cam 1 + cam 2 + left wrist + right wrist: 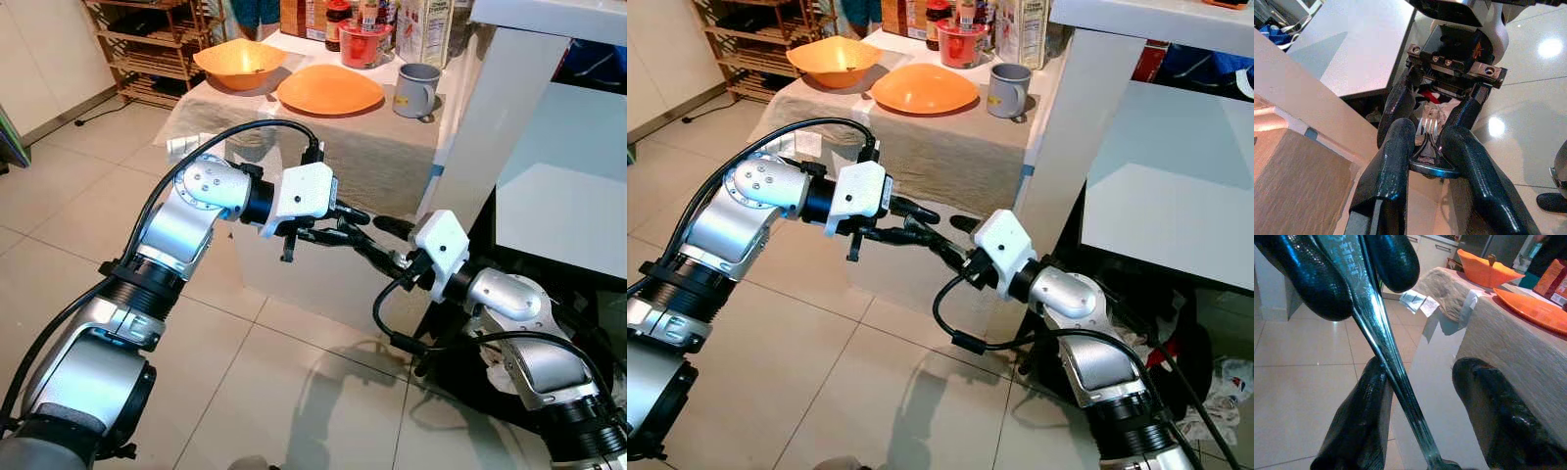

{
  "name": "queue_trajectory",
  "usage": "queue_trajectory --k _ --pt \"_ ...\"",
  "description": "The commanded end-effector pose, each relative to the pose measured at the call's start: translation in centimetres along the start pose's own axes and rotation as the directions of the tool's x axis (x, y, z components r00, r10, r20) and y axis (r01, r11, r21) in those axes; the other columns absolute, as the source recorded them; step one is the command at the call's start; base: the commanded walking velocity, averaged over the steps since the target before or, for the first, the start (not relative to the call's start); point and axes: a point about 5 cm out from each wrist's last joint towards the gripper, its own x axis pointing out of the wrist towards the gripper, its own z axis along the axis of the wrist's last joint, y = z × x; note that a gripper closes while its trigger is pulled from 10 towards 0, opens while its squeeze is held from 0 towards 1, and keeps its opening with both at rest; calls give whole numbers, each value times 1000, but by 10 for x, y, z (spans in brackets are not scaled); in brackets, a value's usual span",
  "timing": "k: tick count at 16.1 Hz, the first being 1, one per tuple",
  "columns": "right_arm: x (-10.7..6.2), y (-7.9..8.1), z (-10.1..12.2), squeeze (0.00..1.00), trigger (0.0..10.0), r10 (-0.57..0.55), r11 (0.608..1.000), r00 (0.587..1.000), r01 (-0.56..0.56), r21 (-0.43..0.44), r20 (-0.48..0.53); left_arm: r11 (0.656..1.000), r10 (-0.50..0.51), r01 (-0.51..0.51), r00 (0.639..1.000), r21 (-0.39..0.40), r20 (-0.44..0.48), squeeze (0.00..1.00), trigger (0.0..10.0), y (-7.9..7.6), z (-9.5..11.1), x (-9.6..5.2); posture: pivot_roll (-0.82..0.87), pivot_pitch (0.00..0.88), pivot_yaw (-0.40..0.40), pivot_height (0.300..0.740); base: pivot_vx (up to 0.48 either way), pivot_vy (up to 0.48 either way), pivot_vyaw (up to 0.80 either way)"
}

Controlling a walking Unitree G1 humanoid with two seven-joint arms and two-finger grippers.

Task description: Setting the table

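A metal fork point(1381, 338) is held in the air in front of the low table point(372, 157). My left gripper point(364, 235) is shut on the fork's handle end point(1432, 166). The tines point(1430, 125) point toward my right wrist. My right gripper point(390, 243) meets the left head-on. Its fingers point(1359, 421) stand open on either side of the fork's shaft, one of them touching it. On the table behind are an orange plate point(329, 88), an orange bowl point(240, 61) and a grey mug point(416, 90).
A red tub point(364, 44) and cartons point(423, 29) stand at the table's back. A white counter leg point(490, 127) rises just right of the table. A wooden shelf point(147, 49) is at the far left. Tiled floor point(294, 392) lies below my arms.
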Motion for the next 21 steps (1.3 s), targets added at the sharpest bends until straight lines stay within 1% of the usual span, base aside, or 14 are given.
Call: queue_trajectory --k 1,15,19,20,21 --pt "-3 -1 0 0 0 -9 1000 1000 9 17 5 1000 9 -9 1000 24 -12 0 0 6 3 -2 42 9 -11 740 0 0 0" --pt "-5 2 -1 0 0 -6 1000 1000 6 24 1 999 23 -23 1000 26 -13 0 0 5 1 0 36 13 -12 740 0 0 0" --pt "-5 2 -1 0 0 -5 1000 1000 5 22 1 997 77 -76 996 36 -45 0 0 8 -1 2 36 16 -15 740 0 0 0" --pt "-4 2 -1 0 0 -4 1000 1000 4 21 1 996 85 -84 995 16 -61 0 10000 9 -2 2 37 17 -16 740 0 0 0" --pt "-4 2 -1 0 0 -3 1000 1000 3 20 0 993 114 -114 990 5 -81 0 10000 11 -4 2 38 18 -17 740 0 0 0"
